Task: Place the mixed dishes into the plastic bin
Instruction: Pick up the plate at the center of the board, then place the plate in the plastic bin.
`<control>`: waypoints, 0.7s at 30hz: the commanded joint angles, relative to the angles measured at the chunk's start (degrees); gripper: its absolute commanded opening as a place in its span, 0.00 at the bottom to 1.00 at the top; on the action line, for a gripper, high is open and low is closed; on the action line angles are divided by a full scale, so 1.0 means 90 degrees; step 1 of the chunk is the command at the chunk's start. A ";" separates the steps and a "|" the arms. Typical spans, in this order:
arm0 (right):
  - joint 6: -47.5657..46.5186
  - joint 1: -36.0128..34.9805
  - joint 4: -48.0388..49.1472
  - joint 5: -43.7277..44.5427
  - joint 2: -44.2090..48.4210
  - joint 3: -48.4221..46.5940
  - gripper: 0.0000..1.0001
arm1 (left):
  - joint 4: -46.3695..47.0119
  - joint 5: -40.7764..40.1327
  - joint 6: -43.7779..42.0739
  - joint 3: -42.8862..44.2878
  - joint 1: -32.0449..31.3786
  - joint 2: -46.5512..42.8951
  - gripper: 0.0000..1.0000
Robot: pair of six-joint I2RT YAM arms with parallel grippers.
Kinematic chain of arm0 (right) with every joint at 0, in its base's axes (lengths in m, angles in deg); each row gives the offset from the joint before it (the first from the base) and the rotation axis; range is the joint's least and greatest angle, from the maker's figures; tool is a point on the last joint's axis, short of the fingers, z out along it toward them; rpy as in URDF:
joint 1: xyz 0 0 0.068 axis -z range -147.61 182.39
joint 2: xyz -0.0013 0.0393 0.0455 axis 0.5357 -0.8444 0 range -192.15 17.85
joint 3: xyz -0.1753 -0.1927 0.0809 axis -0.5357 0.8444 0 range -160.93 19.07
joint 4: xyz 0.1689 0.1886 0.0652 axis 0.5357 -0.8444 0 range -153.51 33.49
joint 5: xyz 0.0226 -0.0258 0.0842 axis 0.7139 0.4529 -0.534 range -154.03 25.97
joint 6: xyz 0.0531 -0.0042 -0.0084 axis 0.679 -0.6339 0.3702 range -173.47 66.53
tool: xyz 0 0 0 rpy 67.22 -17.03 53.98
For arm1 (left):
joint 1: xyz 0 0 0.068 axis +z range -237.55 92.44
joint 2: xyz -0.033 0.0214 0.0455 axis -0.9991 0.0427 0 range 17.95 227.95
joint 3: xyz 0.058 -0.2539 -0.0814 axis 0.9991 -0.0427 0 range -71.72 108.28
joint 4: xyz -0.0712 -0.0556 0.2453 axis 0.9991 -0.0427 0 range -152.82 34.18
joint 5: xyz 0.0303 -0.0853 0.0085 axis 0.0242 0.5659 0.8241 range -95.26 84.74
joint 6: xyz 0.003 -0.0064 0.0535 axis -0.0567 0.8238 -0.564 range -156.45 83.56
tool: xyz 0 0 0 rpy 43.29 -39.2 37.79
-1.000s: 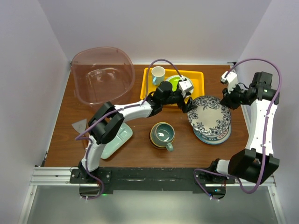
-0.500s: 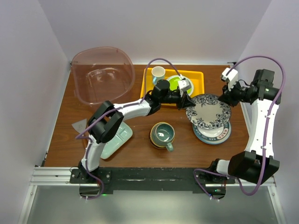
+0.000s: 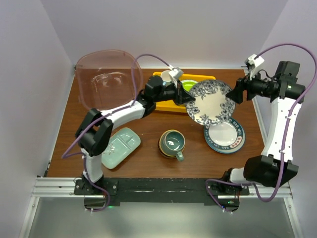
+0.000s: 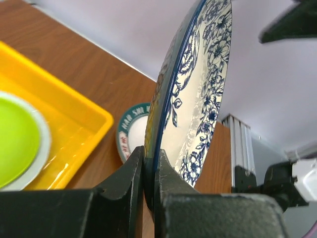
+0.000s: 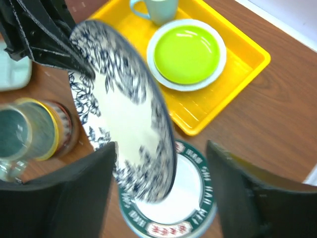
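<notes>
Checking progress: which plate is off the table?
The blue floral plate, tilted, its rim pinched by the left gripper; the green-rimmed plate lies flat.

- Your left arm (image 3: pixel 124 111) runs from the lower left up and across to the upper middle of the overhead frame, with its forearm nearly level.
- Your left gripper (image 3: pixel 186 98) has its jaws pinched tight on the rim of the blue floral plate (image 3: pixel 210 103).
- Your right arm (image 3: pixel 280 124) stands tall along the right edge, its wrist bent toward the middle.
- Your right gripper (image 3: pixel 237 94) points left, its fingers spread wide.
</notes>
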 commanded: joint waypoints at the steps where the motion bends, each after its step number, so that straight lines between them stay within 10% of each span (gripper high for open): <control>1: 0.1075 0.0020 0.0122 -0.0603 -0.0157 -0.0519 0.89 | 0.0736 -0.0628 0.1058 -0.0244 0.0436 -0.1208 0.00; 21: 0.2161 0.0010 0.1949 -0.0497 0.0438 0.1803 0.96 | -0.1743 -0.2708 0.2034 -0.2022 0.2984 -0.4813 0.00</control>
